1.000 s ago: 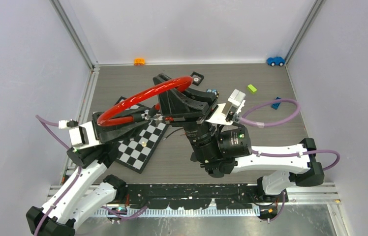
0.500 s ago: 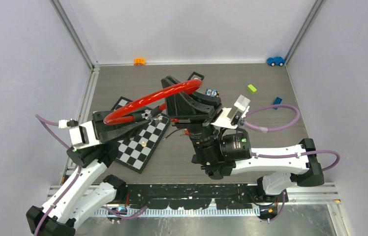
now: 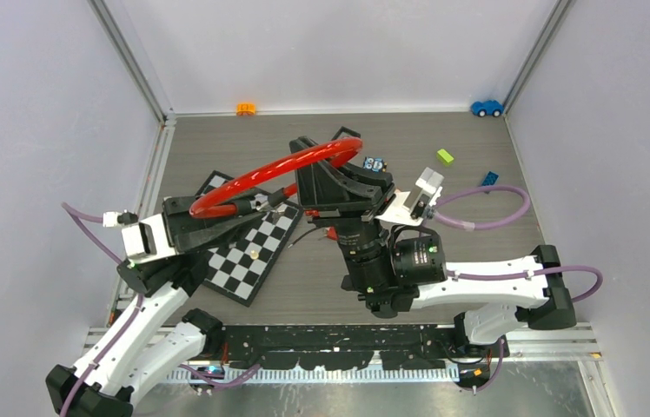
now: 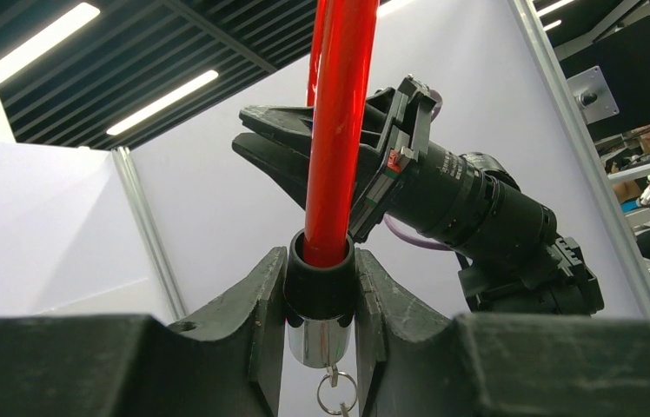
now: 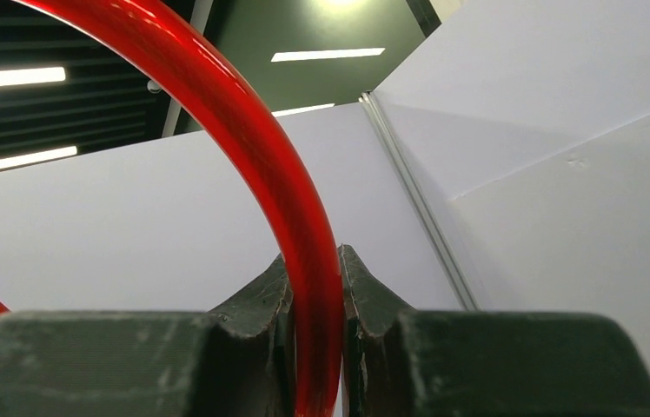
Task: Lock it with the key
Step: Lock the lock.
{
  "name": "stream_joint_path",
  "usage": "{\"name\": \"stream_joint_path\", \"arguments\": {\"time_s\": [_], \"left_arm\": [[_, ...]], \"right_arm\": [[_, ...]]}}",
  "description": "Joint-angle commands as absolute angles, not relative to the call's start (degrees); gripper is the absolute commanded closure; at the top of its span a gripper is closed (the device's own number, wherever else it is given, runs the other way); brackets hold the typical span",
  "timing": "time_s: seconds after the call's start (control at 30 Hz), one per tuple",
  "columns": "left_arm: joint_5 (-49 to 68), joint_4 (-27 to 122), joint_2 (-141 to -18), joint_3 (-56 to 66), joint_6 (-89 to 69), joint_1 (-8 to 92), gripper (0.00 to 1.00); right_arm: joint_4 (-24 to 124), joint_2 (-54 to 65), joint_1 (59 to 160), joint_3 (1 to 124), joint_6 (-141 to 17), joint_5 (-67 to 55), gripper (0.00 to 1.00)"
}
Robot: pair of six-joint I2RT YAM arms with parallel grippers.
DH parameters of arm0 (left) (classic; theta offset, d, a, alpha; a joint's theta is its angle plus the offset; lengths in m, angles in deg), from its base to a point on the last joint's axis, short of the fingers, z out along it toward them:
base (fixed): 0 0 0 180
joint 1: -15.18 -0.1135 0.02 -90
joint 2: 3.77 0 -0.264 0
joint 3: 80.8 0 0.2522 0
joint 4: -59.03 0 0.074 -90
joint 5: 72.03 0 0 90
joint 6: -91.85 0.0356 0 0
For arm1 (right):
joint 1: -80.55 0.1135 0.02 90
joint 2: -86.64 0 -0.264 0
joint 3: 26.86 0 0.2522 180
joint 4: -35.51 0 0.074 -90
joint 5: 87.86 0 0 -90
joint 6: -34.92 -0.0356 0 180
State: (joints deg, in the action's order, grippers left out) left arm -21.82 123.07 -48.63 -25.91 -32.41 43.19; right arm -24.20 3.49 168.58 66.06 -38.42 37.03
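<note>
Left wrist view shows the left claw [image 4: 320, 282] clamped on the black lock barrel [image 4: 320, 300] of a red cable lock [image 4: 336, 130], whose cable rises straight up out of the barrel. Below the barrel a chrome cylinder [image 4: 319, 341] sticks out. What looks like a small key [image 4: 332, 375] is seated in its end, with a key ring [image 4: 336, 404] dangling underneath, though the key's head is too small to read clearly. Right wrist view has the right claw [image 5: 315, 287] pinched tight around the red cable partway along its loop. From the top external view the lock hangs in the air between the two arms, above the chessboard [image 3: 248, 256] and lifted off the table [image 3: 217, 143]. The cable looks springy and glossy, so it should hold its curve but may twist or slide in a pinch, which makes the rigid barrel the sound place to brace it. The key is small and light, and turning it likely needs a fingertip grip on its head while the other claw steadies the barrel; letting go of the cable to do so risks the loop swinging
</note>
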Motion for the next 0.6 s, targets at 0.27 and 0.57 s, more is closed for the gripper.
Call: {"name": "stream_joint_path", "arguments": {"time_s": [0.27,0.57], "left_arm": [[-18.5,118.6,-47.0,-23.1,-29.4,43.2,1.0],[-13.6,105.8,-44.3,-22.3,-23.9,43.2,1.0]], "right_arm": [[-2.2,2.6,169.8,65.5,-51.5,39.0,0.99],[7.1,-0.1,172.6,67.4,-56.2,40.6,0.99]]}}
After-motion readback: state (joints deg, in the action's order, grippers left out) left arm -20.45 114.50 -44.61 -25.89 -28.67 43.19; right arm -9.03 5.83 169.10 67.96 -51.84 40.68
